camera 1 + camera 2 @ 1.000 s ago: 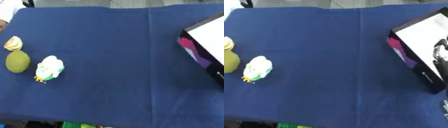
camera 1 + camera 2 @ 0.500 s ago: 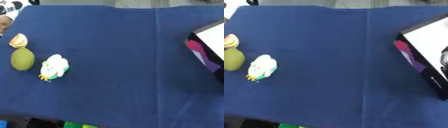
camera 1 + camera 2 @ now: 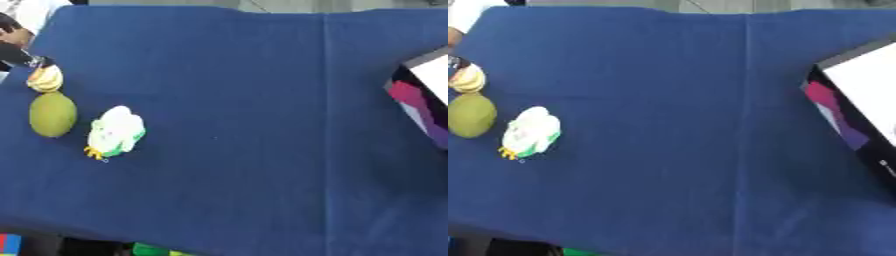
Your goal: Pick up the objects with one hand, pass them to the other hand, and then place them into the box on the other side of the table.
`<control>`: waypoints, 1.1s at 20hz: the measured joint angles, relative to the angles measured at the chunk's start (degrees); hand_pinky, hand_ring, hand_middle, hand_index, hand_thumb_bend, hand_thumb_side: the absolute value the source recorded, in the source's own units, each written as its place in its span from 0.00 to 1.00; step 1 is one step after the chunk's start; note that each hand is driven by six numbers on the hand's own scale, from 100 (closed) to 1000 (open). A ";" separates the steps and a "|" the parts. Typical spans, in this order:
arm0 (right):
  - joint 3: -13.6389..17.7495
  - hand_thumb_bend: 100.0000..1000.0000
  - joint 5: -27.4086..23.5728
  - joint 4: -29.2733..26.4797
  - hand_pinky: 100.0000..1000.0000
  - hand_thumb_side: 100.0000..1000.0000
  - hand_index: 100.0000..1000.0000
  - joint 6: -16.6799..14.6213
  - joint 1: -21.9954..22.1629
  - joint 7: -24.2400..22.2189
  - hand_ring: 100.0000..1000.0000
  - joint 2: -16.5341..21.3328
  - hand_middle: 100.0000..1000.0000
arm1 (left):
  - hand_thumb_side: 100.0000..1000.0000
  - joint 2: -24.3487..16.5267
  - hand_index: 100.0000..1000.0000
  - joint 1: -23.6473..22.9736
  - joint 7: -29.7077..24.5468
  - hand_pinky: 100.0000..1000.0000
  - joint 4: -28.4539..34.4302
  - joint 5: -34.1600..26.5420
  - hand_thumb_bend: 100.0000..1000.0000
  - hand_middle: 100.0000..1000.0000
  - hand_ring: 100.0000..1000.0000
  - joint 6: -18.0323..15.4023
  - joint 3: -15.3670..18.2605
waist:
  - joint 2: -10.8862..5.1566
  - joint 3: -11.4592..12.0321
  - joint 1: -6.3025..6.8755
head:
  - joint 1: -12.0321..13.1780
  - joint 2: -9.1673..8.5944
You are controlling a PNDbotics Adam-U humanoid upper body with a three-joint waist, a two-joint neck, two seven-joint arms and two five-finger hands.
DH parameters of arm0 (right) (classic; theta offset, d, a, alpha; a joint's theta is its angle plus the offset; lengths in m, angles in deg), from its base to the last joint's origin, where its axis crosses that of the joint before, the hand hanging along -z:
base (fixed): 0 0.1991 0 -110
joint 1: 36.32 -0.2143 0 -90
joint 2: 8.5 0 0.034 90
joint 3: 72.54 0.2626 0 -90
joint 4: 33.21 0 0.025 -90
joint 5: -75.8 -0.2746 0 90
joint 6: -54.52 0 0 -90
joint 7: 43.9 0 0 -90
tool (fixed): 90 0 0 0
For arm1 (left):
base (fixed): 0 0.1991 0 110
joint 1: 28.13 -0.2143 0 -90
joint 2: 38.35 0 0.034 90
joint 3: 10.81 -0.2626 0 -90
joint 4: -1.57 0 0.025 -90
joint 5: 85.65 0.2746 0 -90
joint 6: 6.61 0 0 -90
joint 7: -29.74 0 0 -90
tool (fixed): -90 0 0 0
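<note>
White-green toy (image 3: 115,132) long axis tilted, yellow feet toward lower left.

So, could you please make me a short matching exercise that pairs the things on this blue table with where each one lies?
Things:
1. green fruit
2. white and green toy
3. box
4. yellowish peeled fruit

Places:
A. at the table's right edge, partly out of view
B. at the left edge, farthest back of the three small things
C. at the left edge, just in front of the peeled fruit
D. to the right of the green fruit, nearer the table's middle

Pairs: 1-C, 2-D, 3-A, 4-B
</note>
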 measured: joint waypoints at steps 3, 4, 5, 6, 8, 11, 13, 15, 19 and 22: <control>-0.36 0.00 0.00 0.00 0.64 0.42 0.80 0.32 0.00 -0.04 0.81 -0.39 0.81 | 0.23 0.51 0.87 0.00 0.72 0.92 -0.73 0.15 0.48 0.83 0.92 -0.48 0.36 | 0.15 -0.09 -0.05 | 0.03 -0.14; -0.39 0.00 0.00 0.00 0.64 0.42 0.80 0.42 0.00 -0.03 0.81 -0.39 0.81 | 0.24 0.53 0.87 0.01 0.90 0.92 -0.85 -0.13 0.48 0.83 0.92 -0.68 0.36 | 0.16 -0.14 -0.07 | 0.04 -0.35; -0.42 0.00 0.00 0.00 0.64 0.43 0.80 0.48 -0.02 -0.08 0.81 -0.40 0.81 | 0.24 0.53 0.87 0.01 1.02 0.92 -0.87 -0.42 0.48 0.83 0.92 -0.86 0.36 | 0.18 -0.16 -0.10 | 0.04 -0.53; -0.51 0.00 0.00 0.00 0.64 0.43 0.80 0.54 -0.05 -0.14 0.81 -0.40 0.81 | 0.24 0.53 0.87 0.01 1.08 0.92 -0.88 -0.69 0.48 0.83 0.92 -0.95 0.36 | 0.21 -0.21 -0.12 | 0.04 -0.63; -0.70 0.00 0.01 0.00 0.64 0.43 0.80 0.63 -0.34 -0.22 0.81 -0.40 0.81 | 0.22 0.53 0.87 0.01 1.14 0.92 -0.94 -0.86 0.49 0.83 0.92 -1.02 0.37 | 0.40 -0.41 -0.12 | 0.04 -1.03; -0.91 0.00 0.01 -0.20 0.64 0.43 0.80 0.80 -0.68 -0.41 0.81 -0.40 0.81 | 0.19 0.53 0.88 0.00 1.11 0.92 -1.34 -0.16 0.50 0.83 0.92 -0.74 0.36 | 0.82 -0.90 -0.10 | 0.18 -1.07; -1.25 0.00 0.01 -0.23 0.65 0.44 0.80 0.95 -1.10 -0.57 0.81 -0.44 0.81 | 0.16 0.65 0.88 -0.02 1.52 0.92 -1.75 1.27 0.49 0.83 0.92 0.05 0.37 | 1.06 -1.44 -0.05 | 0.54 -1.24; -1.46 0.00 0.02 -0.39 0.65 0.44 0.80 1.11 -1.37 -0.75 0.81 -0.46 0.81 | 0.13 1.13 0.88 -0.02 2.02 0.92 -2.29 3.08 0.48 0.83 0.93 0.99 0.37 | 1.39 -1.88 -0.09 | 0.91 -1.55; -1.78 0.00 0.13 -0.54 0.65 0.44 0.80 1.35 -1.52 -0.98 0.81 -0.56 0.81 | 0.07 1.93 0.88 0.00 2.12 0.92 -3.68 7.00 0.47 0.84 0.93 2.43 0.36 | 1.64 -2.28 -0.28 | 1.66 -1.59; -1.83 0.00 0.24 -0.58 0.65 0.44 0.80 1.42 -1.57 -1.05 0.81 -0.87 0.81 | 0.02 2.31 0.87 0.00 1.71 0.92 -4.78 10.06 0.44 0.84 0.93 3.04 0.37 | 1.78 -2.49 -0.34 | 2.33 -1.77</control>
